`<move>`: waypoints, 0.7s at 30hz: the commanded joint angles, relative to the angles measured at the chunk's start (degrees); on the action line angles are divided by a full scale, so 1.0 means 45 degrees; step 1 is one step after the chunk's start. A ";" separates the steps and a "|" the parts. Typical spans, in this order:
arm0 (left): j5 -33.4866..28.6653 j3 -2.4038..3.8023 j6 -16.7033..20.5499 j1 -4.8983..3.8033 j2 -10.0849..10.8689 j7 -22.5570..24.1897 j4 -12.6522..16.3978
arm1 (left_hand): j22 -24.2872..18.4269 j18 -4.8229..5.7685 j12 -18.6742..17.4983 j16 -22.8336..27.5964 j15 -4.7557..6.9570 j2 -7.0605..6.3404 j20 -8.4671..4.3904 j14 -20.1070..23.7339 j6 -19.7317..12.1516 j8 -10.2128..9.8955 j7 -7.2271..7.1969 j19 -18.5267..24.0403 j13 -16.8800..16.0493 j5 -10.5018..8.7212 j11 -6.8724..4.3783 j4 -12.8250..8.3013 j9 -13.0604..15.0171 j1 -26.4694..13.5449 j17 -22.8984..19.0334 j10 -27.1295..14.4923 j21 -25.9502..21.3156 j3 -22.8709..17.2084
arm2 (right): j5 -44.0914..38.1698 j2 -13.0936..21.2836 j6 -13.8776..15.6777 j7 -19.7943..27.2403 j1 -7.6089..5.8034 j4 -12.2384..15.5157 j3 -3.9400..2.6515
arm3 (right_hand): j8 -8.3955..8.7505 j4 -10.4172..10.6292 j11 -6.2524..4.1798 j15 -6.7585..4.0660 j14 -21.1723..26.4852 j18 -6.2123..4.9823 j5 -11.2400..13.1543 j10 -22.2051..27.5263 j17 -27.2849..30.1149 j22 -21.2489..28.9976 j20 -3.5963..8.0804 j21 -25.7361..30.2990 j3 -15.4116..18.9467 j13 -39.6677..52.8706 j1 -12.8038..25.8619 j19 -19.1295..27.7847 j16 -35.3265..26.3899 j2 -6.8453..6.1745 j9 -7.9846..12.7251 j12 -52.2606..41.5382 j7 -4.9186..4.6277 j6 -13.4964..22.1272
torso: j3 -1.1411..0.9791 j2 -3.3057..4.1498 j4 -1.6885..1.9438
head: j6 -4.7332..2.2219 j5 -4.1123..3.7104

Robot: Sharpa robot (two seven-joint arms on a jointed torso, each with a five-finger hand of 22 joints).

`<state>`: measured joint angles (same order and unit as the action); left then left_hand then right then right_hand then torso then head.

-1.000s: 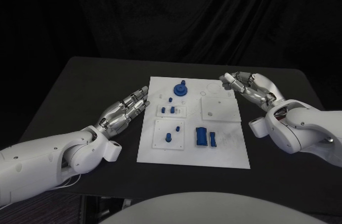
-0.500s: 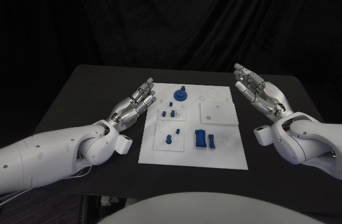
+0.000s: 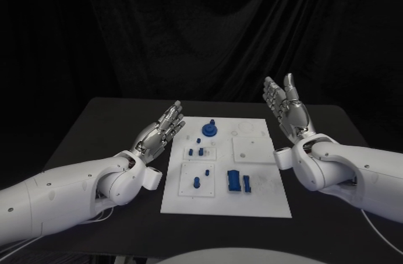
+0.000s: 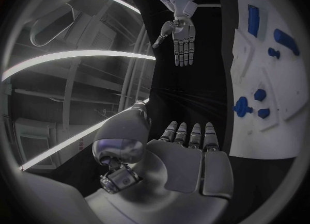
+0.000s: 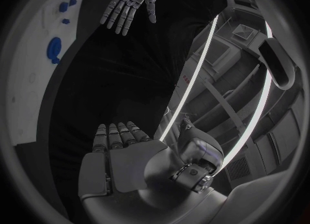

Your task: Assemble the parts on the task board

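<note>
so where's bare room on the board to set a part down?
Free: the board's near strip below the blue block, and the blank square plate on the right. Crowded: the left column of small blue pieces.

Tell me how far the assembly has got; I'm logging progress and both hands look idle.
Done: hard to tell; a round part stands at the board's far end. In hand: nothing. The left robot hand and right robot hand are open, raised beside the board, touching no part. Left: small parts and a larger block lie on the board, apparently waiting, so most of the work seems ahead.
</note>
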<state>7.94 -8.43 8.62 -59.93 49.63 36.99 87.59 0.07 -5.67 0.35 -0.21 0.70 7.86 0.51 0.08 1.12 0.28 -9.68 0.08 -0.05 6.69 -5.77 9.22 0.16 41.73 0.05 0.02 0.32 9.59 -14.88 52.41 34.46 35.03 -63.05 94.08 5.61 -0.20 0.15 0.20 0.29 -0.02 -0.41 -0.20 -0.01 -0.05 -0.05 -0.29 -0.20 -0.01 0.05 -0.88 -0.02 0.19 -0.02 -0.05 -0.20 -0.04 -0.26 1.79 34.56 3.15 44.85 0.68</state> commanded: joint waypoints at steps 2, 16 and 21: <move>-0.0734 0.0457 0.3030 -0.0030 -0.0299 -0.0559 0.0171 | -0.0016 0.1261 -0.0077 0.0046 -0.0155 -0.0623 -0.0114 -0.0018 -0.0249 -0.0062 0.0777 -0.0017 0.0012 -0.0535 0.1282 -0.0731 -0.0037 -0.3309 -0.0012 -0.0004 -0.0072 -0.0756 | 0.2412 -0.0940 0.1610 -0.0883 0.0376 -0.0523 -0.0646 | 0.0045 -0.0033 -0.0044 -0.0066 0.0004 0.0091 0.0044 0.0001 0.0011 0.0011 0.0064 0.0045 0.0002 -0.0011 0.0195 0.0004 -0.0043 0.0004 0.0011 0.0045 0.0009 0.0059 | -0.0199 -0.0377 -0.0351 | -0.1037 -0.0067; -0.1686 0.1765 0.7519 -0.0050 -0.1037 -0.1521 0.0499 | -0.0016 0.1261 -0.0077 0.0046 -0.0155 -0.1747 -0.0114 -0.0018 -0.0249 -0.0062 0.2151 -0.0017 0.0012 -0.1486 0.1282 -0.2049 -0.0037 -0.5922 -0.0012 -0.0004 -0.0072 -0.2132 | 0.3306 -0.1715 0.2145 -0.1164 0.0643 -0.0916 -0.1247 | 0.0045 -0.0033 -0.0044 -0.0066 0.0004 0.0091 0.0044 0.0001 0.0011 0.0011 0.0064 0.0045 0.0002 -0.0011 0.0195 0.0004 -0.0043 0.0004 0.0011 0.0045 0.0009 0.0059 | -0.0398 -0.0750 -0.0699 | -0.2326 -0.0150; -0.1764 0.1873 0.7888 -0.0051 -0.1098 -0.1600 0.0526 | -0.0016 0.1261 -0.0077 0.0046 -0.0155 -0.1747 -0.0114 -0.0018 -0.0249 -0.0062 0.2151 -0.0017 0.0012 -0.1486 0.1282 -0.2049 -0.0037 -0.6543 -0.0012 -0.0004 -0.0072 -0.2132 | 0.3306 -0.1715 0.2145 -0.1164 0.0643 -0.0916 -0.1247 | 0.0045 -0.0033 -0.0044 -0.0066 0.0004 0.0091 0.0044 0.0001 0.0011 0.0011 0.0064 0.0045 0.0002 -0.0011 0.0195 0.0004 -0.0043 0.0004 0.0011 0.0045 0.0009 0.0059 | -0.0398 -0.0750 -0.0699 | -0.2326 -0.0150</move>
<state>1.63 -0.08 39.54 -60.00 44.82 30.64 89.78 0.09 -1.19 0.37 -0.21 0.28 0.62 0.52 0.08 0.01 0.28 -1.82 0.07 -0.08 0.50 -0.49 0.99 0.07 16.53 0.09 -0.10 0.33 1.53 -0.85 44.68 42.79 30.66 -60.29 89.93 0.06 -0.20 0.15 0.20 0.30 -0.02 -0.42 -0.20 0.00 -0.06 -0.07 -0.30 -0.20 -0.01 0.06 -0.36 -0.02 0.20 -0.07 -0.07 -0.21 -0.06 -0.28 0.05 31.27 0.08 34.40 -0.01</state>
